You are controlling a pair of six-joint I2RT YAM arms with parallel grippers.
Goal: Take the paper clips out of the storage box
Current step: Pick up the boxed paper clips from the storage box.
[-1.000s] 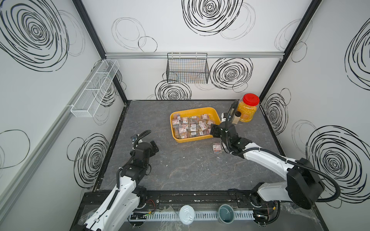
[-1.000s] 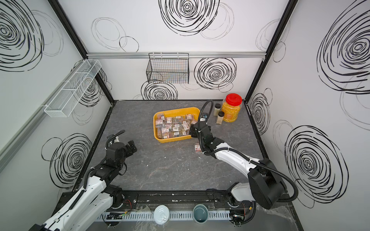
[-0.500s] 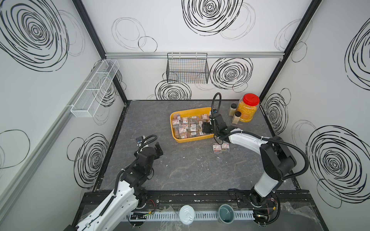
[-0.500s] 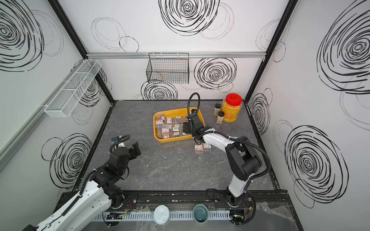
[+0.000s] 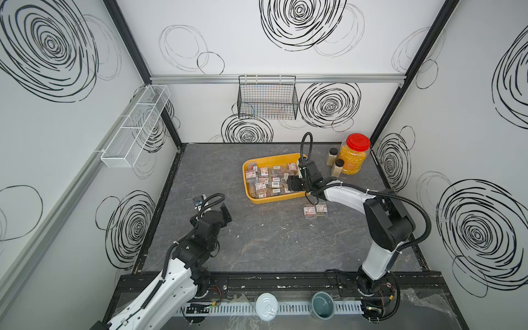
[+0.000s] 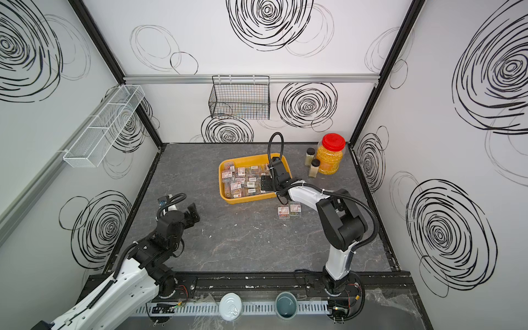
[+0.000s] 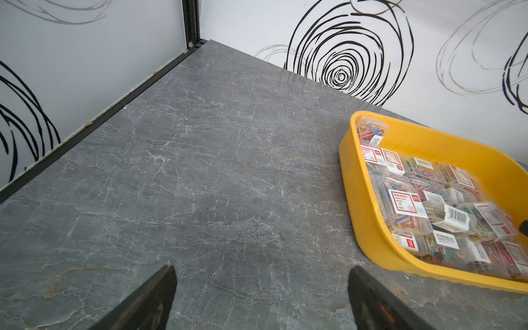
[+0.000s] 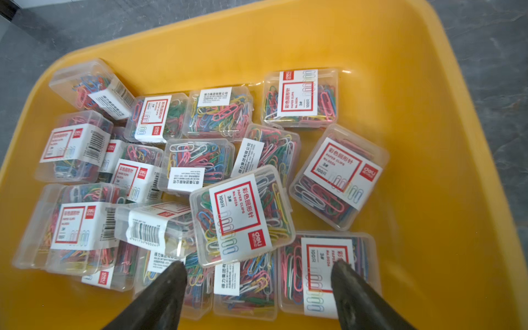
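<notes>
1. Two paper clips (image 5: 315,211) cases lie out on the table (image 5: 271,245), side by side just off the storage box (image 5: 274,199) at its near right corner; both top views show the pair (image 6: 289,210) apart from its rim.
2. Well over a dozen cases are left inside the storage box (image 8: 428,128), heaped loosely. Some lie flat with the red-and-white label up, some tilt on an edge, and several overlap.
3. By that count the task is at an early stage: only a small share is out, and most of the load is yet to be lifted.
4. Over the near right part of the storage box hangs the right end effector (image 8: 257,265), its jaws spread apart with nothing between them. The tips point down at cases in the bottom layer; whether they touch the plastic I cannot tell.
5. Well away from the storage box, towards its near left, the left end effector (image 7: 261,274) hovers above bare table with its jaws wide and empty. From there the storage box (image 7: 350,177) sits ahead and off to one side.
6. My judgement is that the step in hand is the next pick by the right arm. A flat, unburied case looks the easiest target, since the tilted ones could slip.
</notes>
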